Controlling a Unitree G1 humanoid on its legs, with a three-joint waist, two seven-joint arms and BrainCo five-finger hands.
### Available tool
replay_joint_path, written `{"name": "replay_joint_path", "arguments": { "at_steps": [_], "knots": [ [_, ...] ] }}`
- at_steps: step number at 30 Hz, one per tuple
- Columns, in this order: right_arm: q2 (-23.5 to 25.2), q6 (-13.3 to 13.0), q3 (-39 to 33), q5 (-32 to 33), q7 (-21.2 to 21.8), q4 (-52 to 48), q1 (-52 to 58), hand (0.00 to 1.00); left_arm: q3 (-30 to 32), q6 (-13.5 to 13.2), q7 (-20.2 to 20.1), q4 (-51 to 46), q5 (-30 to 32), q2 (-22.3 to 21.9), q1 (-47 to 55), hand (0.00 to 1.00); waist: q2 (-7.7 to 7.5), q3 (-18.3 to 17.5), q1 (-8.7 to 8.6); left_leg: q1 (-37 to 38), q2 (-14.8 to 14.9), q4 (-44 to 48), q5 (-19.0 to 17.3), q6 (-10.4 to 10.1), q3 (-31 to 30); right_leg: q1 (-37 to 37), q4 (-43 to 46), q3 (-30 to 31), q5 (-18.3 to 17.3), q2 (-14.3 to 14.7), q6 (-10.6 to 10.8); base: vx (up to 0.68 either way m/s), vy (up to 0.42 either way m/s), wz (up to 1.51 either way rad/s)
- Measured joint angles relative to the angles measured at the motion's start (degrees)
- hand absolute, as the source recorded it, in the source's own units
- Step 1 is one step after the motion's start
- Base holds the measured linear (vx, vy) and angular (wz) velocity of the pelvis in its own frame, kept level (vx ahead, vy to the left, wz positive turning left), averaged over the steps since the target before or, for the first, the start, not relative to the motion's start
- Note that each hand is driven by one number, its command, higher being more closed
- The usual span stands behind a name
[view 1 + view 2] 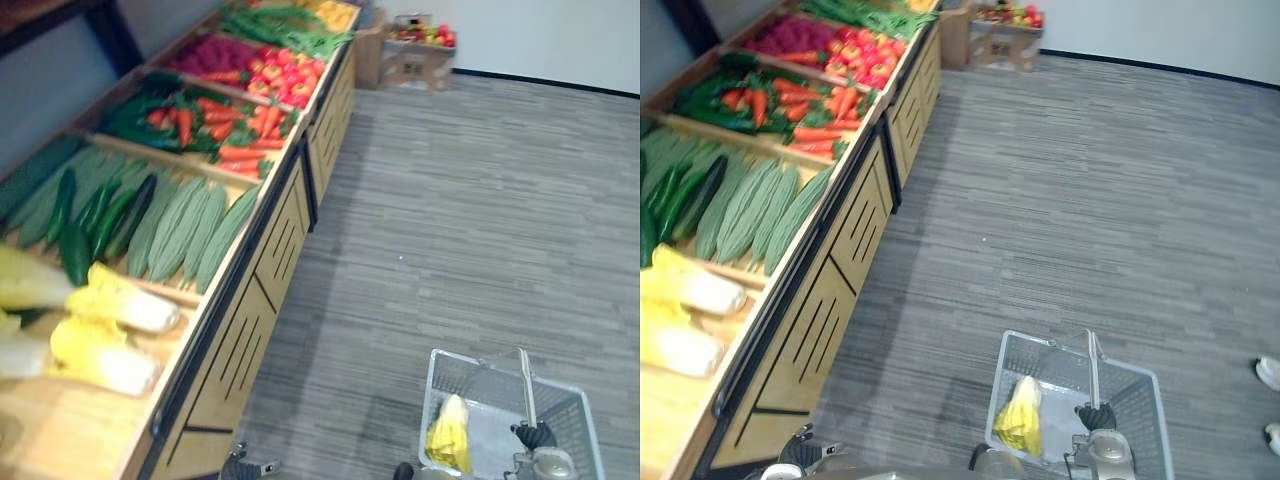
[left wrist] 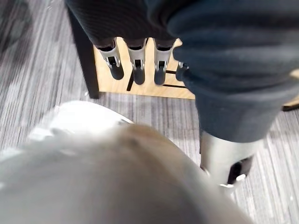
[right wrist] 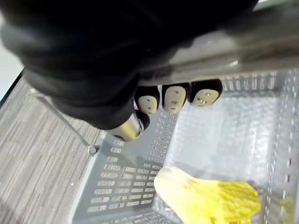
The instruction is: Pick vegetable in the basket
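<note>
Yellow cabbage [image 3: 210,200] in basket [image 3: 121,186] below right hand [image 3: 175,98] curled round handle [image 3: 243,49]; left hand [image 2: 135,65] slack.

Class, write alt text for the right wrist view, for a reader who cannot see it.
The right hand curls its dark-tipped fingers round the silver metal handle of a pale grey perforated plastic basket. A yellow leafy cabbage lies on the basket's floor below, and grey striped carpet shows beside it.
</note>
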Motion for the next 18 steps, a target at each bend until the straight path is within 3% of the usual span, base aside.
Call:
{"name": "replay_joint_path", "arguments": {
  "at_steps": [1,2,4,7,10,14,18],
  "knots": [
    [-0.4,-0.1,0.9,0.0,0.0,0.0,-0.7,1.0,-1.5,-0.5,0.3,0.0,0.0,-0.4,0.0,0.0,0.92,0.1,0.64,-0.6,-5.0,-5.4,-0.8,-1.0,-9.2,-0.6,-0.5,2.8,0.5,-0.1,0.8,-0.05,0.154,-1.24],
    [-0.2,-0.2,1.8,0.0,0.1,0.0,-1.1,1.0,-2.7,-0.7,0.4,0.0,0.0,-0.7,0.0,0.0,1.65,0.2,0.99,-0.7,-8.1,-11.6,-0.7,-1.1,-16.5,-1.3,-0.7,5.2,0.9,0.2,1.5,-0.05,0.174,-1.11],
    [0.5,-0.4,2.1,0.2,0.0,0.1,-0.8,1.0,-3.3,-1.2,0.6,0.0,-0.1,-1.0,0.0,0.0,2.83,0.4,2.12,-0.8,-10.3,-16.8,1.3,-1.3,-24.4,-2.6,-1.5,8.4,1.2,1.8,2.1,-0.05,0.223,-0.9],
    [1.8,-1.2,3.3,0.2,0.1,0.0,-0.5,1.0,-3.2,-1.5,1.5,-0.4,-0.3,0.4,-0.1,0.0,0.04,0.6,1.96,-1.8,-12.8,-16.4,0.2,-0.5,-22.7,-3.5,-4.2,10.9,3.5,0.2,4.1,0.01,0.19,-0.44],
    [1.6,-1.2,3.3,0.2,0.1,-1.4,0.1,1.0,-3.0,-1.5,1.8,0.0,0.0,1.0,0.1,0.0,-0.99,0.7,2.25,-2.4,-14.5,-15.5,-1.1,1.4,-20.4,-4.1,-5.5,13.5,4.9,-1.5,5.9,0.06,0.176,-0.33],
    [1.8,-1.3,3.1,0.3,0.1,-1.8,0.1,1.0,-3.2,-1.4,1.7,0.1,0.5,1.3,0.2,0.0,-0.51,0.7,2.13,-0.8,-16.4,-15.9,-1.8,3.6,-18.0,-4.2,-5.7,15.5,5.3,-3.0,6.4,0.15,0.127,-0.27],
    [2.2,-1.3,3.1,0.3,0.2,-1.8,0.1,1.0,-3.3,-1.4,1.7,0.1,0.6,1.7,0.2,0.0,-0.23,0.7,2.4,1.5,-16.3,-16.0,-2.0,3.8,-18.0,-6.3,0.0,16.8,5.2,-2.6,6.3,0.14,0.053,-0.36]
  ]
}}
